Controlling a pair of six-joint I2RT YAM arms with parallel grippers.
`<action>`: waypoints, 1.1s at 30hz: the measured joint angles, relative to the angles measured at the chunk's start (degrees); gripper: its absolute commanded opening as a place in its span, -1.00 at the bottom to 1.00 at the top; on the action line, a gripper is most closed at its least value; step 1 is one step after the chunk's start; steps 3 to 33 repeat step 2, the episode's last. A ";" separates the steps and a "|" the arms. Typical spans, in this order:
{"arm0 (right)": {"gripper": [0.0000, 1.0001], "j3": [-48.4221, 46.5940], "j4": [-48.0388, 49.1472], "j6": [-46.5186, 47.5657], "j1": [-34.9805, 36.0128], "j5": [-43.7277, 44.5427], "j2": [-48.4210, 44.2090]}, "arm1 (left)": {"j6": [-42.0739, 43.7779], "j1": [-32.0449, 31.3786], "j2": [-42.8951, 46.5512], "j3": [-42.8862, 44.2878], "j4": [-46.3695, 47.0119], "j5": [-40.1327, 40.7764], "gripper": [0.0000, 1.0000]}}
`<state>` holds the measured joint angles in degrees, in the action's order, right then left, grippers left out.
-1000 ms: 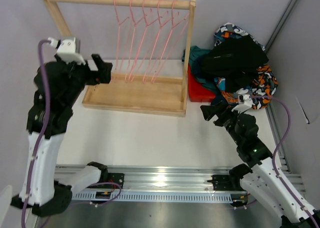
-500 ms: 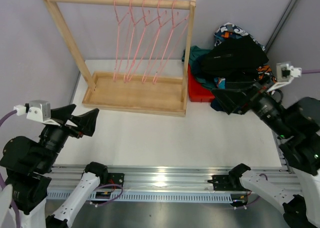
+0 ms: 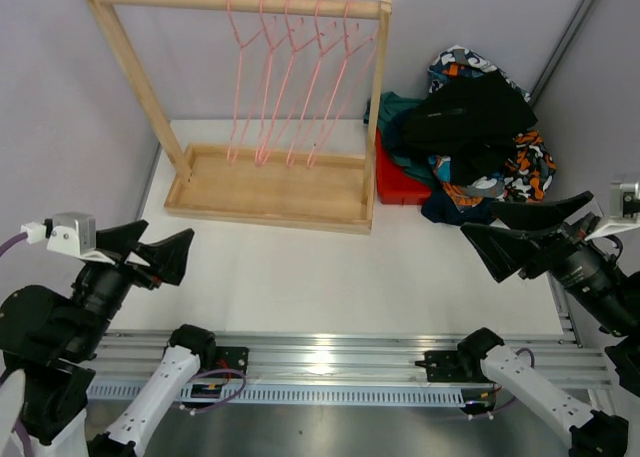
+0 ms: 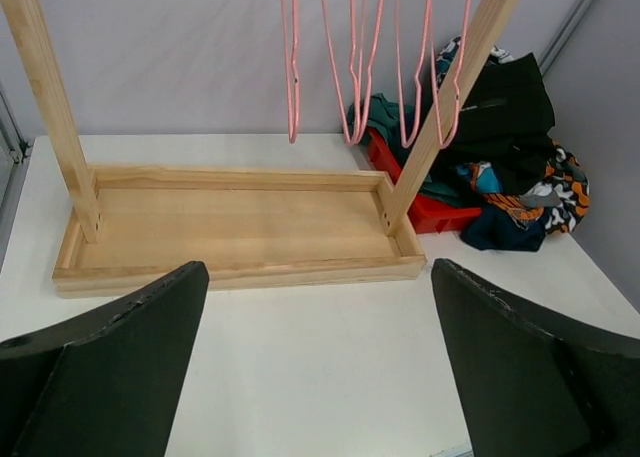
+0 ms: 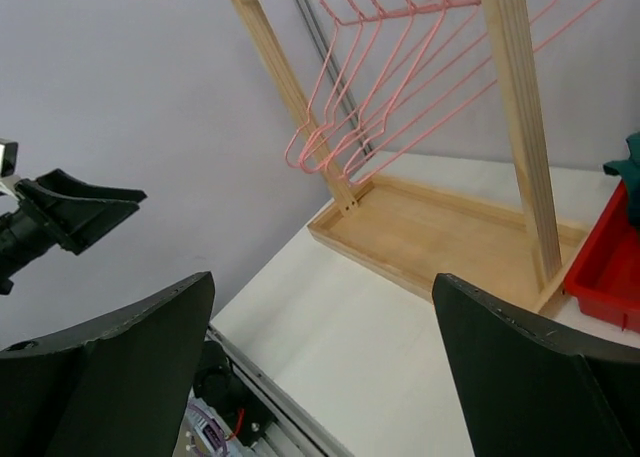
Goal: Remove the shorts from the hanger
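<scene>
From above, we see the shorts (image 3: 470, 127) heaped on a red bin (image 3: 395, 185) at the far right of the bench (image 3: 300, 267). They lie just right of the wooden rack (image 3: 265, 202), where pink wire hangers (image 3: 285, 77) hang. The left pincer (image 3: 170, 231) and right pincer (image 3: 477, 219) sit at the near side, both spread wide, gripping nothing.

In the left wrist view, the left pincer (image 4: 318, 277) gapes toward the rack, and the shorts (image 4: 500, 127) lie at far right.

In the right wrist view, the right pincer (image 5: 322, 297), equally wide, faces the rack and hangers, with the bin's edge at right.
</scene>
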<state>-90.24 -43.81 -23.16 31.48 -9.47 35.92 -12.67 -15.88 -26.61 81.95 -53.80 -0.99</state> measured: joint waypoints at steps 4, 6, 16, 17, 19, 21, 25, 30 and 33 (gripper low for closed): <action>0.99 0.63 -0.68 0.02 -0.31 -0.15 0.20 | 0.00 0.00 0.00 0.04 -0.04 0.31 0.98; 0.99 0.63 -0.68 0.02 -0.31 -0.15 0.20 | 0.00 0.00 0.00 0.04 -0.04 0.31 0.98; 0.99 0.63 -0.68 0.02 -0.31 -0.15 0.20 | 0.00 0.00 0.00 0.04 -0.04 0.31 0.98; 0.99 0.63 -0.68 0.02 -0.31 -0.15 0.20 | 0.00 0.00 0.00 0.04 -0.04 0.31 0.98; 0.99 0.63 -0.68 0.02 -0.31 -0.15 0.20 | 0.00 0.00 0.00 0.04 -0.04 0.31 0.98; 0.99 0.63 -0.68 0.02 -0.31 -0.15 0.20 | 0.00 0.00 0.00 0.04 -0.04 0.31 0.98; 0.99 0.63 -0.68 0.02 -0.31 -0.15 0.20 | 0.00 0.00 0.00 0.04 -0.04 0.31 0.98; 0.99 0.63 -0.68 0.02 -0.31 -0.15 0.20 | 0.00 0.00 0.00 0.04 -0.04 0.31 0.98; 0.99 0.63 -0.68 0.02 -0.31 -0.15 0.20 | 0.00 0.00 0.00 0.04 -0.04 0.31 0.98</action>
